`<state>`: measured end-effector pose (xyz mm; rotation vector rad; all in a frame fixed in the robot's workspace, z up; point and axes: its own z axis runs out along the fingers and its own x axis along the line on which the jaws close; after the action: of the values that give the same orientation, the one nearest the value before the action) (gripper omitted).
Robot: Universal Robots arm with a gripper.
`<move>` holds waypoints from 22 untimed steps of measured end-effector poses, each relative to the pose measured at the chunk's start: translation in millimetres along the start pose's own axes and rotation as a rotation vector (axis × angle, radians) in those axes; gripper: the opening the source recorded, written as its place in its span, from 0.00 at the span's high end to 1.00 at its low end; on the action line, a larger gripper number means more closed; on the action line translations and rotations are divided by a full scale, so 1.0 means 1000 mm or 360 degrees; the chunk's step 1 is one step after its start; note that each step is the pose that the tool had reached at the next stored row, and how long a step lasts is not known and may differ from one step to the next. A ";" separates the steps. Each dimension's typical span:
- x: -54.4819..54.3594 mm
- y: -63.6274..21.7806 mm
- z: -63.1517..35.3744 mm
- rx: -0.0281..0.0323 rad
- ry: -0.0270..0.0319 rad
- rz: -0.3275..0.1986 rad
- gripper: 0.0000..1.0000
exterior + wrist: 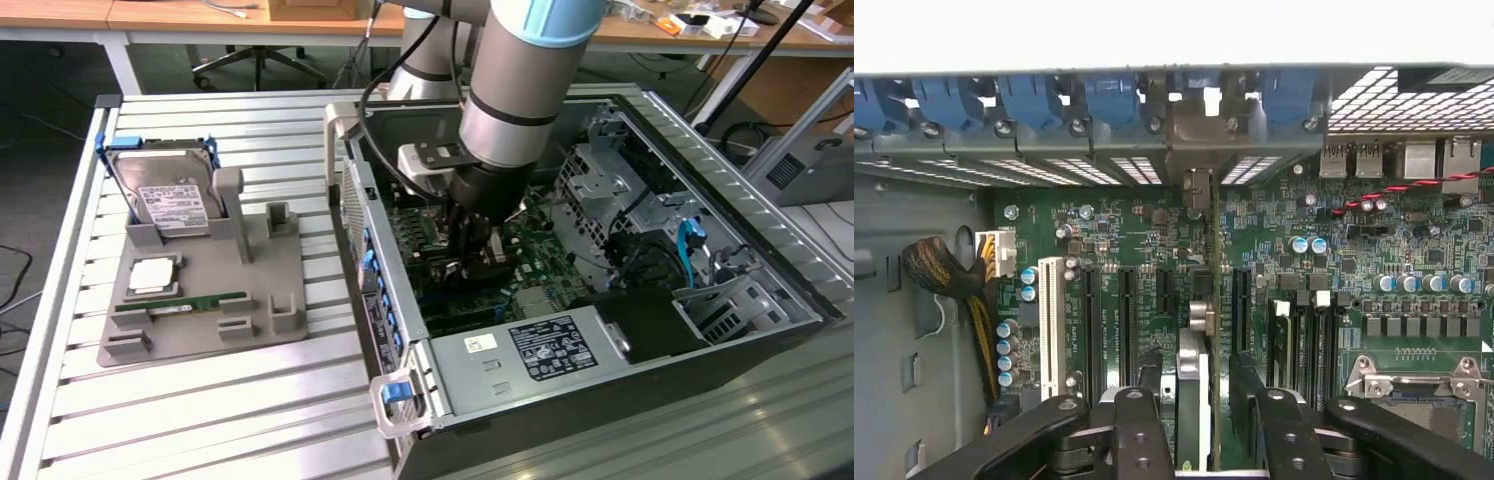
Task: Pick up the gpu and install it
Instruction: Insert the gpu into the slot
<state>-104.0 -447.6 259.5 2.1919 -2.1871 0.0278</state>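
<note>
The gpu stands on edge in a motherboard slot, seen edge-on in the wrist view. Its silver end bracket sits against the slotted rear wall of the case. My gripper straddles the card from above. Its black fingers stand apart, with a gap on each side of the card, so it is open and holds nothing. In the exterior view the gripper reaches down inside the open computer case, just over the green motherboard.
A grey holder on the slatted table at the exterior view's left carries a silver hard drive, a CPU and a narrow green RAM stick. The power supply and drive cage crowd the case interior.
</note>
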 end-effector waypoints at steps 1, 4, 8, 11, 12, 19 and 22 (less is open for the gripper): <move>0.000 0.0000 -0.0036 0.00012 -0.00006 0.0000 0.60; -0.001 0.0004 -0.0193 0.00022 0.00041 0.0000 0.60; -0.004 0.0007 -0.0394 0.00023 0.00235 0.0000 0.61; -0.007 0.0009 -0.0493 0.00023 0.00550 0.0001 0.75; -0.007 0.0006 -0.0496 0.00022 0.00599 -0.0001 0.80; -0.008 -0.0227 -0.0491 -0.00140 0.00616 -0.0018 0.89; -0.008 -0.0364 -0.0489 -0.00286 0.00615 -0.0020 0.89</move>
<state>-66.8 -437.6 307.3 2.1771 -2.1446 0.0494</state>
